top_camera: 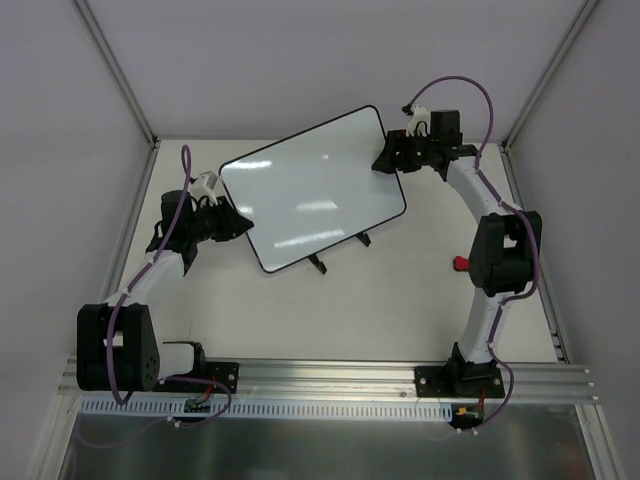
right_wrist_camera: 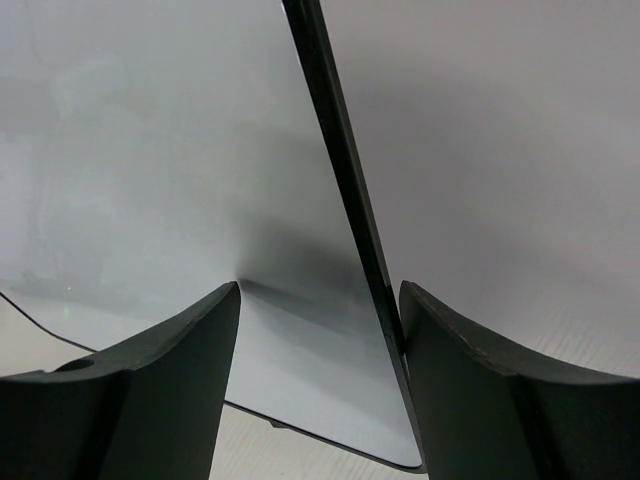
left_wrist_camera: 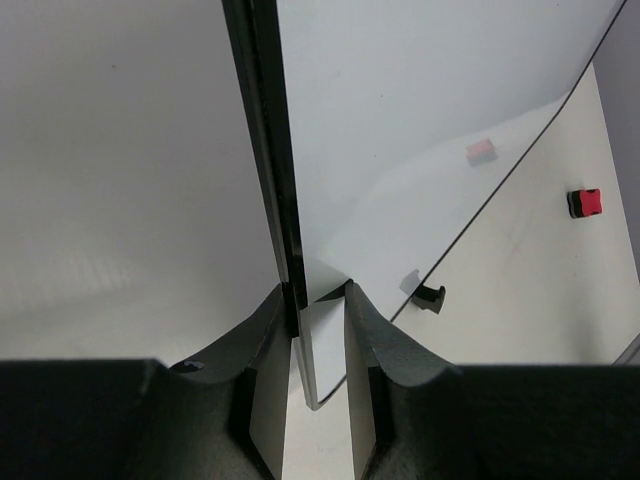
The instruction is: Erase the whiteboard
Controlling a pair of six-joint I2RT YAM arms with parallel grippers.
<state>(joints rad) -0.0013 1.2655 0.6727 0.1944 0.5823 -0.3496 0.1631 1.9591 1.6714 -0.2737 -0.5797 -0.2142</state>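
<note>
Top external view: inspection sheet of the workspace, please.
surface: white table, matt.
job's things: whiteboard tilted, no writing seen.
clutter: red eraser on the table, beside the right arm.
grippers: left gripper clamped on the whiteboard's edge; right gripper straddles the opposite edge, fingers wide, grip unclear.
cables: purple cables along both arms.
surroundings: white walls; aluminium rail at the near edge.

Red eraser half behind right arm; whiteboard cropped in wrist views.
</note>
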